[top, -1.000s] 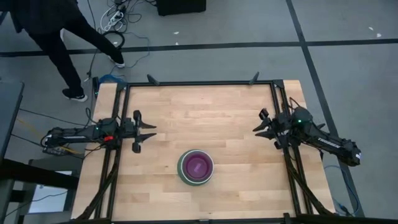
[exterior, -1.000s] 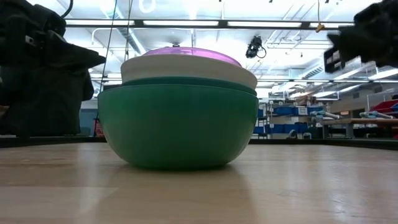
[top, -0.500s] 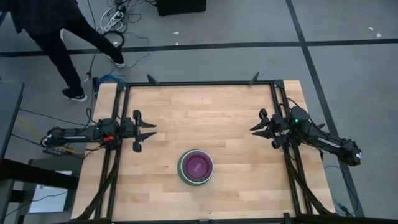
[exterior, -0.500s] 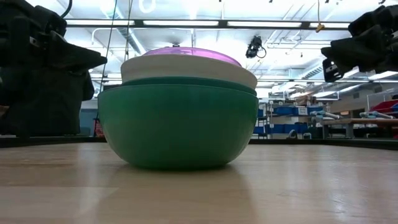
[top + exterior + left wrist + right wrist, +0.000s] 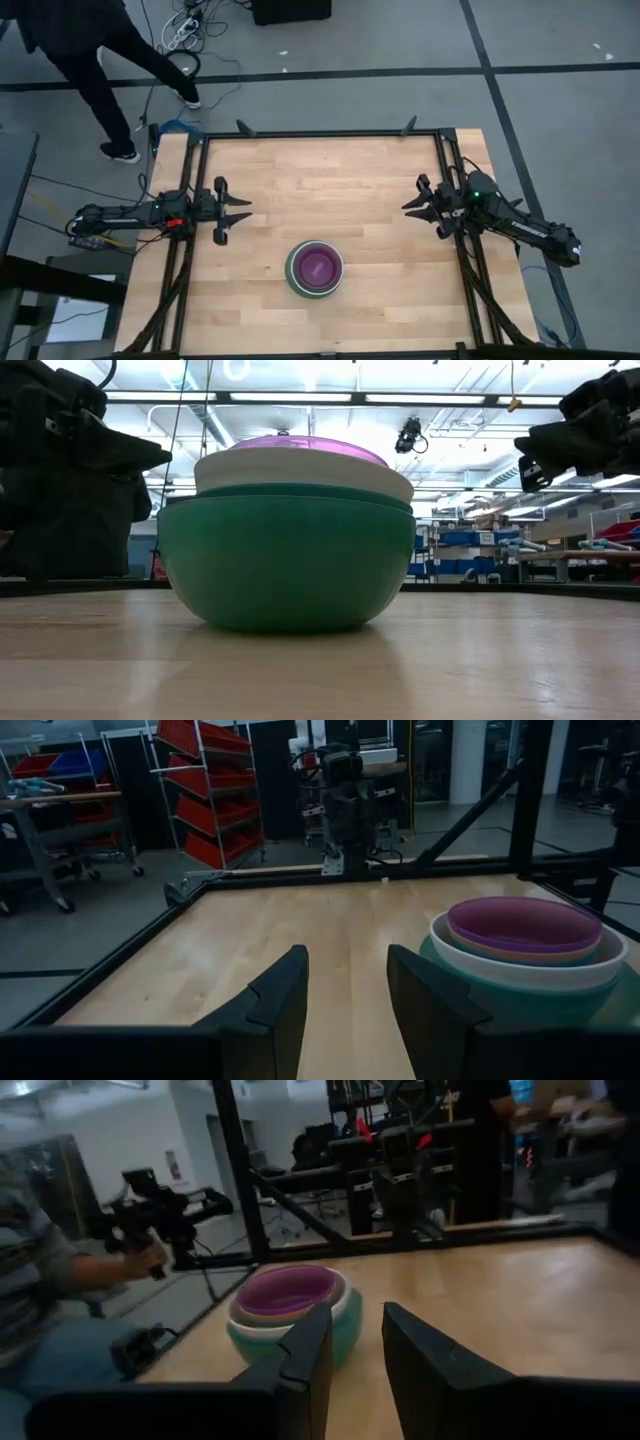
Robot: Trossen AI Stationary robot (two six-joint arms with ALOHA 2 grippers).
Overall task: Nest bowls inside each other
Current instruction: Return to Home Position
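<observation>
Leaves the left gripper [image 5: 346,952] unmoved left of the nested bowls [image 5: 285,560], fingers spread and empty; nudges only the right gripper [image 5: 356,1310], right of the stack, since a second ago, also parted, holding nothing. Risks a low homing swing clipping the purple bowl [image 5: 305,444] on top. Shows no readable writing.

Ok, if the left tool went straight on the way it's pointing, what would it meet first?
Probably the right tool, facing the left tool across the table. The line runs over bare wood, beside the stack of bowls; depth is unclear.
</observation>
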